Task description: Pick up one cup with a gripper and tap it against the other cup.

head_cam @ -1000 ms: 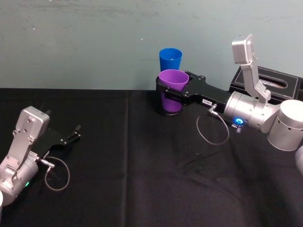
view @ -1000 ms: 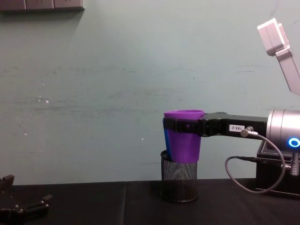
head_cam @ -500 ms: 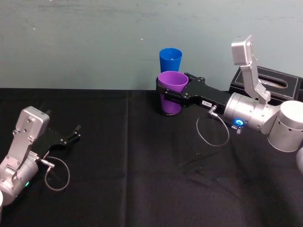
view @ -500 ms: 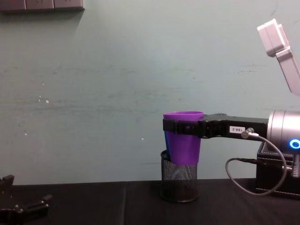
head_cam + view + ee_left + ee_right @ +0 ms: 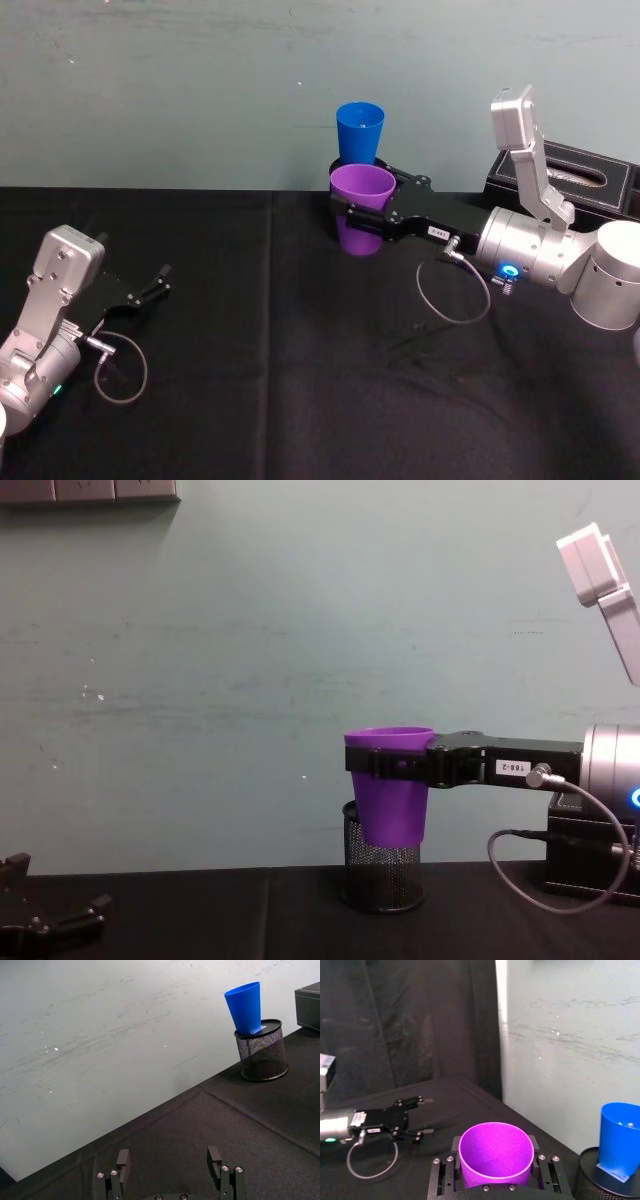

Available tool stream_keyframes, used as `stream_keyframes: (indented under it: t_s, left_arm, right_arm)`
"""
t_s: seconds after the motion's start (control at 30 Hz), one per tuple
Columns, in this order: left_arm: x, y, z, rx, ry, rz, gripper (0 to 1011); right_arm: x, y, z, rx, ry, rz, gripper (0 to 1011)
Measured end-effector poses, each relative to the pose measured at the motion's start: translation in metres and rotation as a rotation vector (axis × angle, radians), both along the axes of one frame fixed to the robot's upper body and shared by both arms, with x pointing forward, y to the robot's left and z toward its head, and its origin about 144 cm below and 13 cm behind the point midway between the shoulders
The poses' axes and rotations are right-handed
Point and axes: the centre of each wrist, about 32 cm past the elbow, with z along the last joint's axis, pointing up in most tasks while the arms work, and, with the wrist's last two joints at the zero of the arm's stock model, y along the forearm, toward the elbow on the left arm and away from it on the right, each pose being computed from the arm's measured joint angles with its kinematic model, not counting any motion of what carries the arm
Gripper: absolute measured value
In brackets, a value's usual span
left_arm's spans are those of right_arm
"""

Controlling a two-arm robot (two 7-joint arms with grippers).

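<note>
Middle of table: the black table point(image 5: 300, 390) is open cloth from the near edge up to the cups.
Left side: the left gripper point(image 5: 156, 282) sits low at the left, fingers spread, well apart from the cups, with a wide lane between.
Back centre: a mesh holder point(image 5: 261, 1050) stands near the wall point(image 5: 180, 90), and a blue cup point(image 5: 359, 130) stands on its flat top.
In front of holder: the right gripper point(image 5: 388, 766), clamped on a purple cup point(image 5: 362, 205), holds it off the table just beside the blue cup. There is room beneath.
Back right: a black box point(image 5: 565, 172) and the right arm fill this side.
Under right wrist: a cable loop point(image 5: 455, 298) hangs over the cloth.
</note>
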Motion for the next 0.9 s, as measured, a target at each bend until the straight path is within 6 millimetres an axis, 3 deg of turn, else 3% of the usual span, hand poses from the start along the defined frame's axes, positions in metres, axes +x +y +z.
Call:
stream_keyframes:
  t_s: [0.9]
  left_arm:
    - [0.0,0.0,0.0,0.0,0.0,0.0,1011]
  right_arm:
    - [-0.014,-0.004,-0.006,-0.02,0.024,0.162,754]
